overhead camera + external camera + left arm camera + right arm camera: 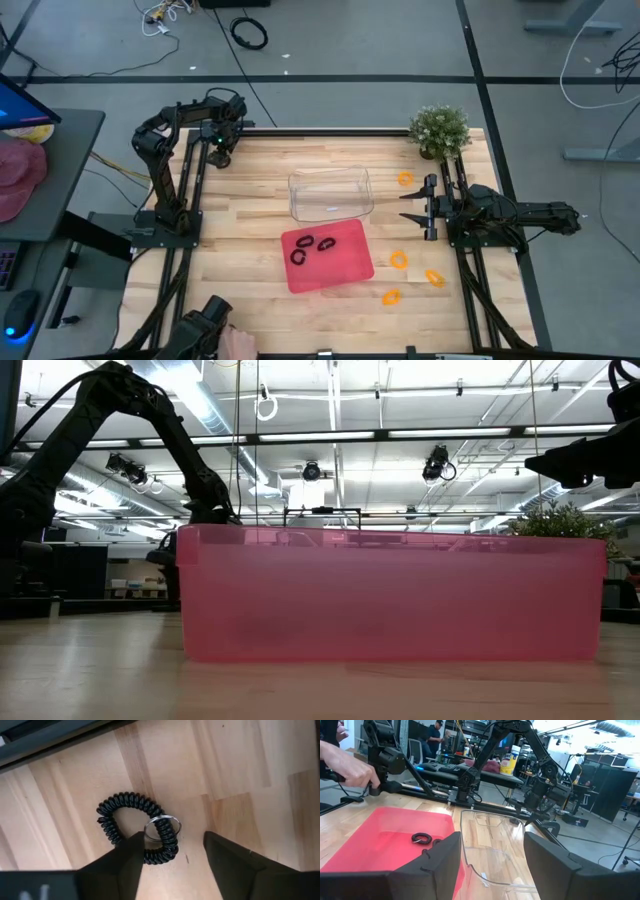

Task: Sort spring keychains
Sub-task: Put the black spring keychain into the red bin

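The step in hand is judged to be the pick-up of the last black spring keychain [137,828], which is found near the far left corner of the tabletop [250,190]. The left hand [219,152] is held directly above it with its fingers [117,870] spread apart and nothing gripped. In the left wrist view the coil is seen flat on the wood, one end of the loop, with its metal ring, lying between the two fingertips and the rest reaching out beyond them. A descent and a closing on the coil are called for next, then a carry to the red tray [350,270].

Three black keychains [313,246] appear to be gathered in that tray near the middle of the tabletop, though they are small in the high view. Four orange keychains [399,260] are scattered along the right side, none yet placed. A clear bin [331,193] is set just behind the tray.

The right hand [409,206] is held near the right edge, its fingers parted and empty, pointed toward the bin.
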You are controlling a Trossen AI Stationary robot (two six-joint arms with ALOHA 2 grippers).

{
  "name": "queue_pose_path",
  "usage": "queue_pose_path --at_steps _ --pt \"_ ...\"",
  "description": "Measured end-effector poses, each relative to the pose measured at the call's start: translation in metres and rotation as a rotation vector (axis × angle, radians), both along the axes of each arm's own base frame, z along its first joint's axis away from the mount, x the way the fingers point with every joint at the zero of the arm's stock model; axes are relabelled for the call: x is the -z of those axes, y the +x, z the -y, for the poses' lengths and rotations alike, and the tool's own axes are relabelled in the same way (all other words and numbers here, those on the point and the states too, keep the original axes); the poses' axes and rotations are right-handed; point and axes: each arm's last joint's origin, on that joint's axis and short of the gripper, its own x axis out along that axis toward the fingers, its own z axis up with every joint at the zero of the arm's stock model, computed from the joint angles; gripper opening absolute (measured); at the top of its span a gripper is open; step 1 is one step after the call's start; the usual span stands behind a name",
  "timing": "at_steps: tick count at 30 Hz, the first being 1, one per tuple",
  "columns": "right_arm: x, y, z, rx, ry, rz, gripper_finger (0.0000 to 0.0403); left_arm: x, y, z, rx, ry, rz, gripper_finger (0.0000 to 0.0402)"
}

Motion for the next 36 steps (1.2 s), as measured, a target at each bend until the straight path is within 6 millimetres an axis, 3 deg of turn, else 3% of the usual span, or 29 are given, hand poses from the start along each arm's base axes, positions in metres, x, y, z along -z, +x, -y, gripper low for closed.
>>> queue_pose_path --at_steps 3,8,36 --pt "0.0000 0.0000 0.0000 0.000 0.000 0.000 0.0222 0.0003 0.0001 -0.0005 0.000 0.004 0.002 0.0156" --pt "0.0000 0.0000 0.0000 0.000 0.000 0.000 0.0222 0.0007 -0.0013 -0.0028 0.011 0.033 -0.032 0.0025" --pt "0.0001 0.0000 0.0000 0.000 0.000 0.000 0.0222 0.0007 -0.0049 -0.0037 0.016 0.024 -0.028 0.0012"
